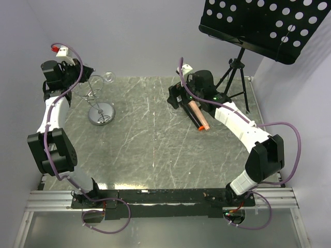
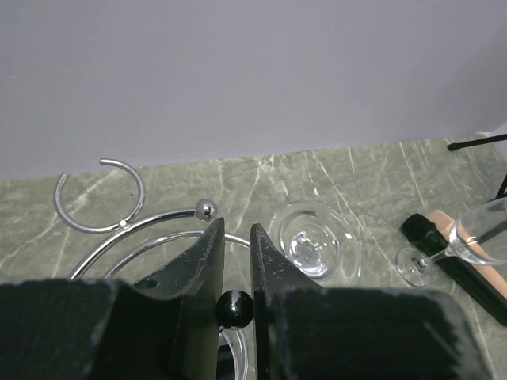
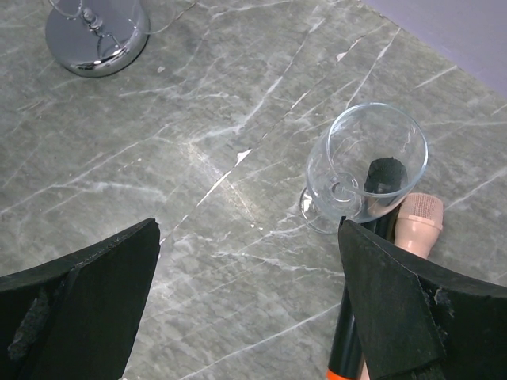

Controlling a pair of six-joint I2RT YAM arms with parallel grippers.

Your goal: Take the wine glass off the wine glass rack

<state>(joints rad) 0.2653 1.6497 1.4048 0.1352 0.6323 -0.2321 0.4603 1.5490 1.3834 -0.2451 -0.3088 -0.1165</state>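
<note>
Hovering at the chrome wire rack to free a clear wine glass: left jaws near-shut, hold unclear; right jaws wide, empty.

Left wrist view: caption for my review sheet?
Left gripper, jaws narrow with a black ball between, over the wine glass rack; wine glass alongside.

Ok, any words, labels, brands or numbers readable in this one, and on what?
None readable. The wine glass rack, the wine glass, the black microphone beside it, the peach-coloured cylinder and the perforated music stand show no words, numbers or logos in any view.
</note>
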